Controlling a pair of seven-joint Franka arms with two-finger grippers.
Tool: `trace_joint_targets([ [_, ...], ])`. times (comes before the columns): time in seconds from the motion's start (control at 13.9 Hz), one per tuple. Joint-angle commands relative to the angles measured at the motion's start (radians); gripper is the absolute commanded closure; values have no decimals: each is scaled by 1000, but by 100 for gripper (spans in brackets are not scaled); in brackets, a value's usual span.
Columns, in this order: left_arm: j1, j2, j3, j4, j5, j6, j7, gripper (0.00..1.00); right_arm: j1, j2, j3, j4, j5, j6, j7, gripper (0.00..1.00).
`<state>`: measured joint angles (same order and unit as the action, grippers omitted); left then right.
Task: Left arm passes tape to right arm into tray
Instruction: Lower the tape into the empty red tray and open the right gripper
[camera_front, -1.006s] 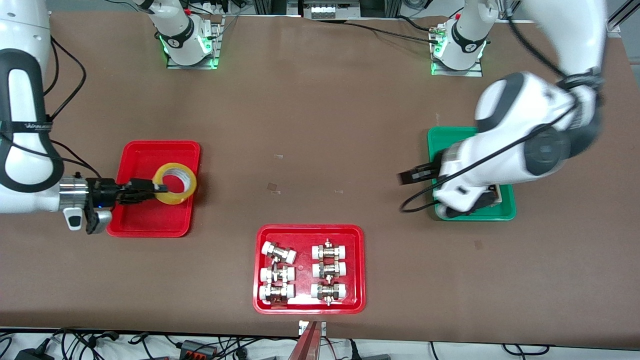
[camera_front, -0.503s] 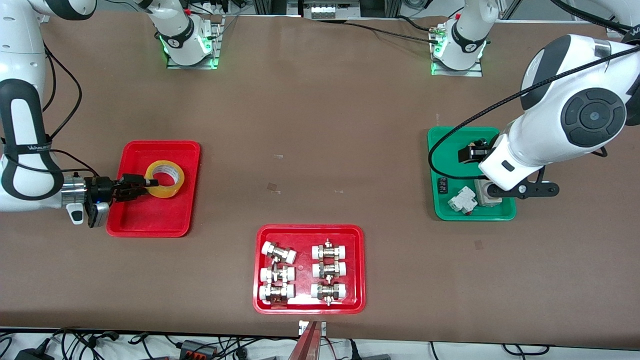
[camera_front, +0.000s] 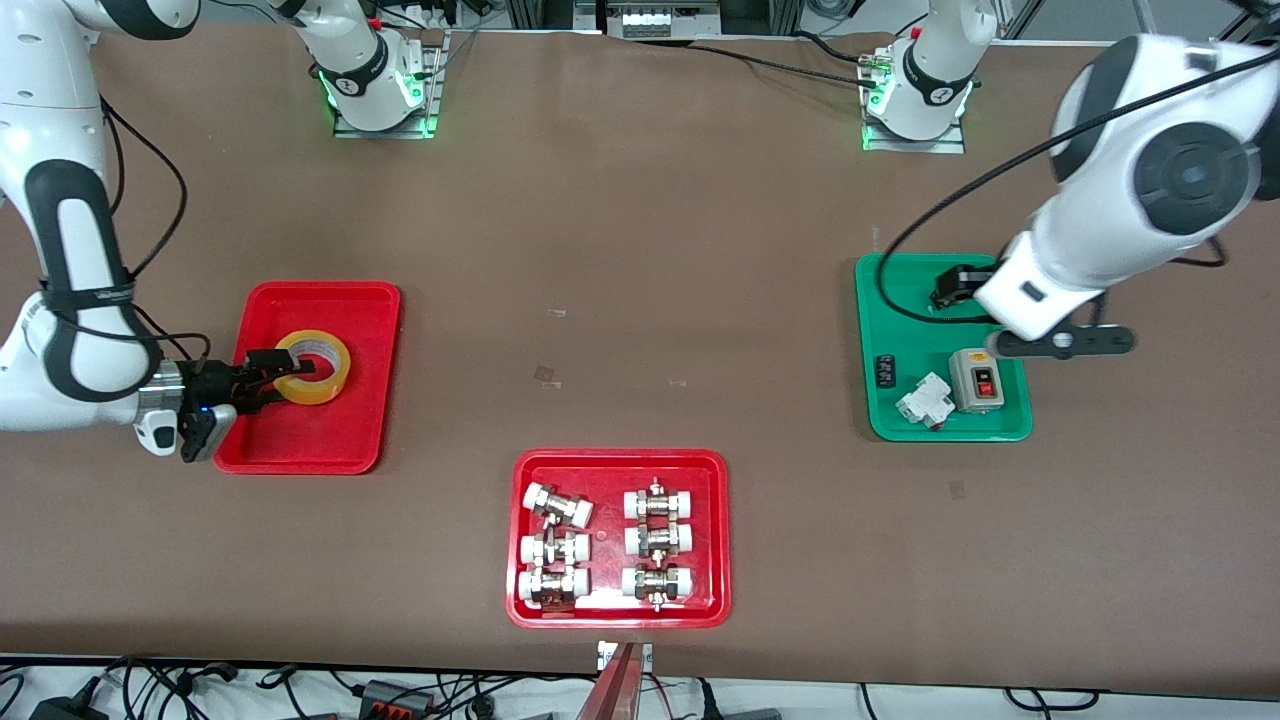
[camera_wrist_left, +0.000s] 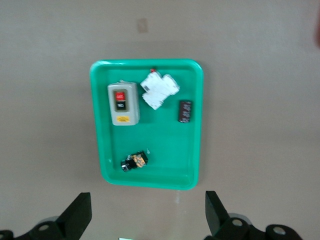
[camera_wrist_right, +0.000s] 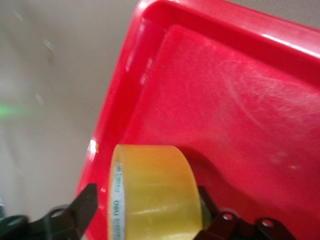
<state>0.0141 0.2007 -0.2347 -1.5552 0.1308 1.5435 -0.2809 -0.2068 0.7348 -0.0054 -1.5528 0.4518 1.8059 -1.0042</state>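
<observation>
I'm releasing the tape roll (camera_front: 313, 367) from the right gripper (camera_front: 268, 377) into the plain red tray (camera_front: 330, 300). Left gripper (camera_wrist_left: 145, 220), fingers apart, is moving over the green tray (camera_front: 890, 420).

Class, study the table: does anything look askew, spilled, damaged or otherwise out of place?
Mostly tidy. One pipe fitting in the red tray nearest the camera lies crooked, while the others sit straight. The tape is tilted between the right gripper's opening fingers in its own tray.

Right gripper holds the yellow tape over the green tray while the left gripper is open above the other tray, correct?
Not quite: the front view shows the right gripper letting go of the tape in the plain red tray. The open left gripper is the one above the green tray.
</observation>
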Motion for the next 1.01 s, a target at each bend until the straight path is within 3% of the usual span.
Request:
trace_joint_targets([
  [0.0, 27, 19, -5, 89, 24, -31, 58, 0, 55, -60, -2, -16, -99, 52, -13, 0],
  [0.22, 35, 31, -14, 83, 52, 53, 202, 0, 85, -101, -2, -16, -175, 87, -8, 0],
  [0.43, 41, -6, -15, 15, 30, 98, 168, 0, 119, -152, -4, -15, -238, 104, 10, 0],
  [0.65, 43, -78, -15, -106, -14, 210, 161, 0, 159, -263, -5, -19, -303, 83, 184, 0],
  [0.93, 46, -69, -5, -62, -20, 182, 163, 0, 225, -422, -4, -23, -383, -54, 490, 0],
])
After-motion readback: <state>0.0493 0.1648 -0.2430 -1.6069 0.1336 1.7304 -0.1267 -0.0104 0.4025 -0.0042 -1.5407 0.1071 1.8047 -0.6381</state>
